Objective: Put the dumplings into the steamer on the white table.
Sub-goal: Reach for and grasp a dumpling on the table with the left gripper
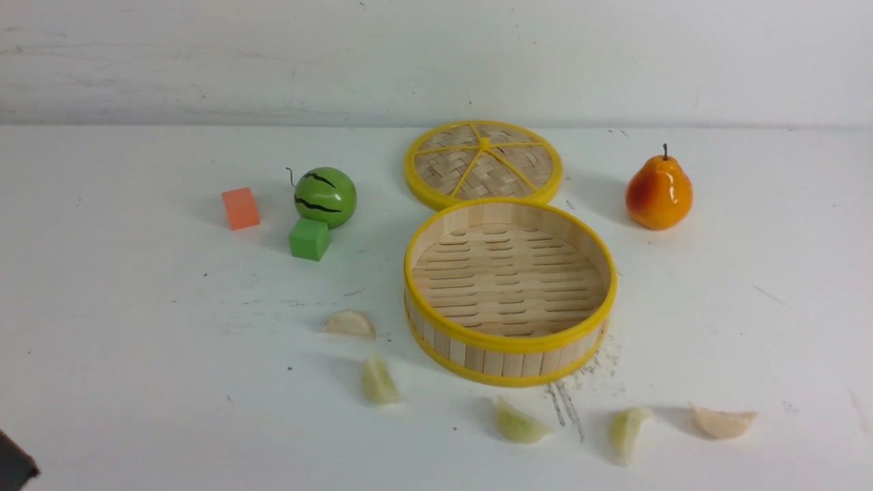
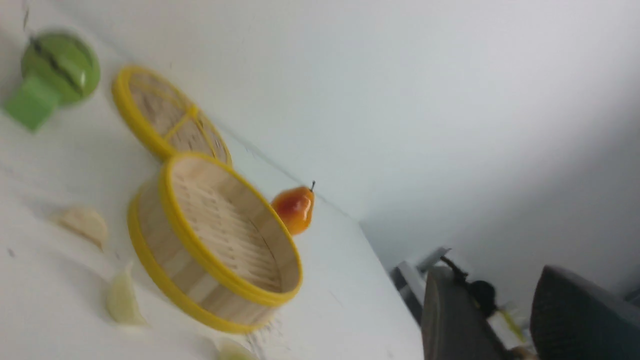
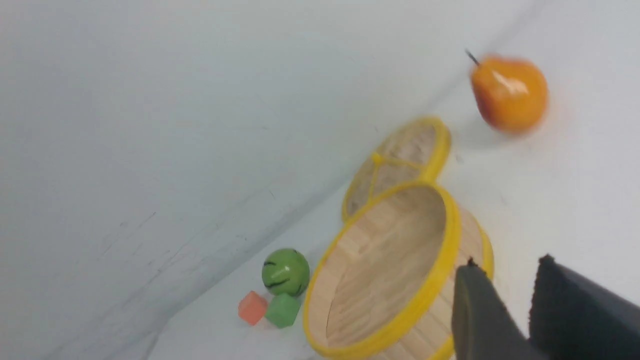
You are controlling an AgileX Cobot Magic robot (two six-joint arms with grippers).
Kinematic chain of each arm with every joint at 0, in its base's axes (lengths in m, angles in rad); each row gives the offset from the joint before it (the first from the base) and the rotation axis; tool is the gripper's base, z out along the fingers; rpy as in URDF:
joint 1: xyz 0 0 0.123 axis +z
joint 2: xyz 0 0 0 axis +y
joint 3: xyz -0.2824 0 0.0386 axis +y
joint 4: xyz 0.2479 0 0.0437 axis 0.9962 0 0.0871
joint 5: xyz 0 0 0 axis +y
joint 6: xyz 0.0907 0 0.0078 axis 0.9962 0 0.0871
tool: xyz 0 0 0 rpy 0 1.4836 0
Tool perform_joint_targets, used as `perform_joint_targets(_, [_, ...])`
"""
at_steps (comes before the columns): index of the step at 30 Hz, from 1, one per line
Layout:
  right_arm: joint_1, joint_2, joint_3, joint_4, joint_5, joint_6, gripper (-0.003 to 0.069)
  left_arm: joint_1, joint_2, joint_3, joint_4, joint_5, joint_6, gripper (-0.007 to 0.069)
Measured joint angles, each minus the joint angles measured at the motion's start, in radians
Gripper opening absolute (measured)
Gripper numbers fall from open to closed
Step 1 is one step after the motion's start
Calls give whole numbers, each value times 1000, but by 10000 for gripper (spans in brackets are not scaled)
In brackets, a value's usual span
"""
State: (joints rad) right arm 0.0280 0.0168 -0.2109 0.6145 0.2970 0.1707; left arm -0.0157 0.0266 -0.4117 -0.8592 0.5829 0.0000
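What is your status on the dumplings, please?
Left gripper, right gripper: fingers apart, empty. Five dumplings on white table, none in steamer. Steamer uncovered, lid behind it.

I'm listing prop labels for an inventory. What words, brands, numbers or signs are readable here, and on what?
None: no readable text in any view.
The steamer, lid, pear, orange cube, green cube and dumplings are unprinted.
Black lines on the green ball are stripes; dark marks on the table are scuffs.
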Motion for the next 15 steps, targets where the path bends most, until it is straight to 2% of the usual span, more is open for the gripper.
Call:
perform_joint_targets(1, [0,11,-20,-3,3,-41,129,0,13,-14,25,9,0,227])
perform_joint_targets(2, [0,77,-112,-12,28,-165,51,-1,92,-81,153,86,0,195])
perform_joint_targets(4, [0,162,-214,-24,81,-283,-4,-1,191,-151,291,186,0,138])
perform_joint_targets(6, [0,225,-263,-30,117,-343,-15,-1,248,-189,366,242,0,105])
perform_joint_targets(7, [0,311,-338,-40,185,-433,-20,-1,340,-246,490,321,-16,50])
perform_joint_targets(8, [0,379,-388,-46,242,-470,-20,-7,392,-276,562,349,-29,11])
perform_joint_targets(9, [0,436,-424,-50,294,-498,-20,-18,430,-296,615,370,-44,-15])
perform_joint_targets(11, [0,495,-456,-54,349,-516,-20,-35,467,-315,663,387,-63,-14])
perform_joint_targets(12, [0,600,-499,-57,448,-535,-20,-82,534,-347,732,426,-105,-14])
perform_joint_targets(13, [0,611,-503,-58,458,-535,-20,-88,541,-351,739,426,-105,-14])
perform_joint_targets(15, [13,718,-528,-61,541,-541,-20,-166,633,-394,799,493,-144,-14])
